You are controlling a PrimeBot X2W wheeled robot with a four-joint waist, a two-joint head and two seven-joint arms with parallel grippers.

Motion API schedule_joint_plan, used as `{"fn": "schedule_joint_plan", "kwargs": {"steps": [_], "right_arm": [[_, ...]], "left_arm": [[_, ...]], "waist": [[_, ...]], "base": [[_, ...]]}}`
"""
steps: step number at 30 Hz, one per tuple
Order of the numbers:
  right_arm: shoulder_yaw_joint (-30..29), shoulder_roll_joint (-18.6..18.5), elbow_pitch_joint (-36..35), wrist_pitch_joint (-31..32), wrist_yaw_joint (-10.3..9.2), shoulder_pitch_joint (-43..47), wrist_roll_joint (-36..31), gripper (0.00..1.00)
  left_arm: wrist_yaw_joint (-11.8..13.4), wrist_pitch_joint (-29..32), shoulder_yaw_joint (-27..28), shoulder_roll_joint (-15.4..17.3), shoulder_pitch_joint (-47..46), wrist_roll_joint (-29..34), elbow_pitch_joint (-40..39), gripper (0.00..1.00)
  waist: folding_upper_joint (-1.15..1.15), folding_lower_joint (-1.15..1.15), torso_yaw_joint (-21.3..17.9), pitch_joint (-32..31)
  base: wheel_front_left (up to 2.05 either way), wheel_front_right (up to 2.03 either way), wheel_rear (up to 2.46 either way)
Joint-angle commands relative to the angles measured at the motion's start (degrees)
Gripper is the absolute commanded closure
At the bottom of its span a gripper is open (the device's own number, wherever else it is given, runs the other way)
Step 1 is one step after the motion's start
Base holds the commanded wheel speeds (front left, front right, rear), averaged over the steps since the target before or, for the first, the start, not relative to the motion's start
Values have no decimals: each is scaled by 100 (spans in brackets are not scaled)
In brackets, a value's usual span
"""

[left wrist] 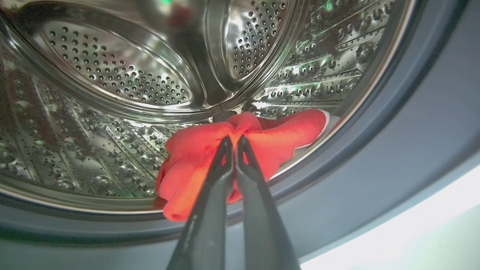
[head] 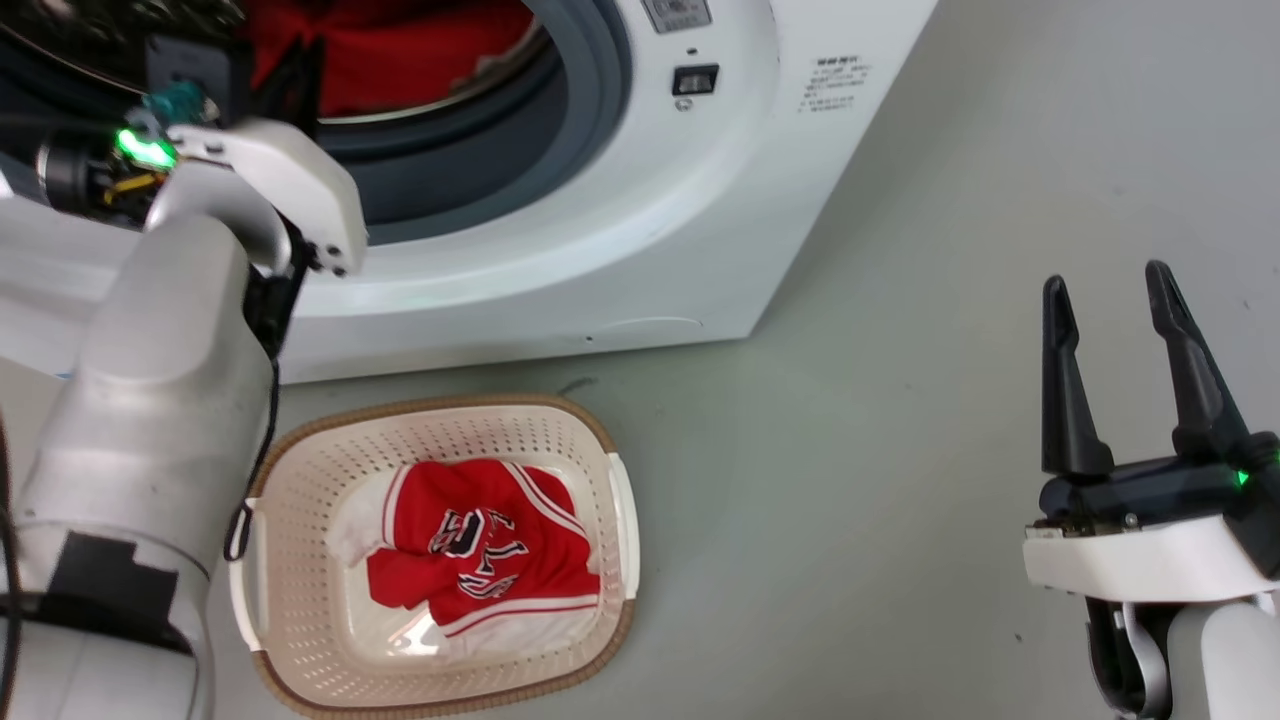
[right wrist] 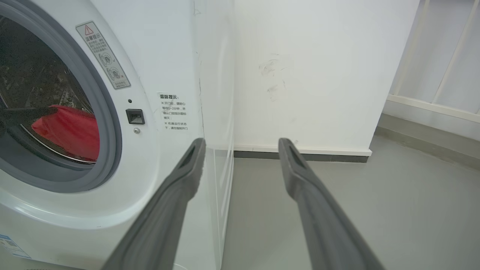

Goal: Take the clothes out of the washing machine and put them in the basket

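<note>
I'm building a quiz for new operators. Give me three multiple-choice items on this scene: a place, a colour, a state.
1. Where does the lettered jersey lie? A in the basket; B on a table; C on a chair.
2. What colour is the garment in the drum? A white; B red; C blue.
3. How is the right gripper? A shut on cloth; B open, empty; C shut, empty.
Key: A, basket walls surround it; B, the left gripper pinches red cloth; B, its jaws stand apart.

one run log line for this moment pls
phase: grasp | left gripper: shut on red garment inside washing machine | right gripper: open, empty | basket: jersey already in
</note>
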Motion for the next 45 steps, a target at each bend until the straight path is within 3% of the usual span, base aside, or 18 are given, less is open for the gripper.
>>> {"fn": "schedule_joint_plan", "kwargs": {"steps": [1, 6, 13, 34, 39, 45], "right_arm": [[-49, 4, 26, -11, -4, 149, -46, 0], [-70, 3, 77, -11, -4, 347, -90, 0], [-51, 4, 142, -11, -4, 600, -136, 0], [22, 3, 212, -11, -4, 985, -157, 0], [21, 4, 216, -11, -4, 1002, -127, 0], [6, 3, 229, -11, -4, 968, -122, 0]], "left_arm": [[1, -42, -46, -7, 262, -19, -234, 100], [54, -53, 105, 13, 902, -65, -1121, 100], [312, -55, 179, 120, 1929, 43, -2620, 100], [1336, 505, 393, 896, 4064, 87, -6542, 100], [1495, 681, 412, 1072, 4487, 111, -7152, 100], [1578, 776, 345, 1111, 4817, 32, -7309, 100]], "waist": [[0, 1, 200, -293], [0, 1, 356, -626], [0, 1, 513, -1079], [0, 1, 597, -1626], [0, 1, 606, -1600], [0, 1, 641, -1532]], "base": [[0, 0, 0], [0, 0, 0], [0, 0, 0], [0, 0, 0], [0, 0, 0], [0, 0, 0]]}}
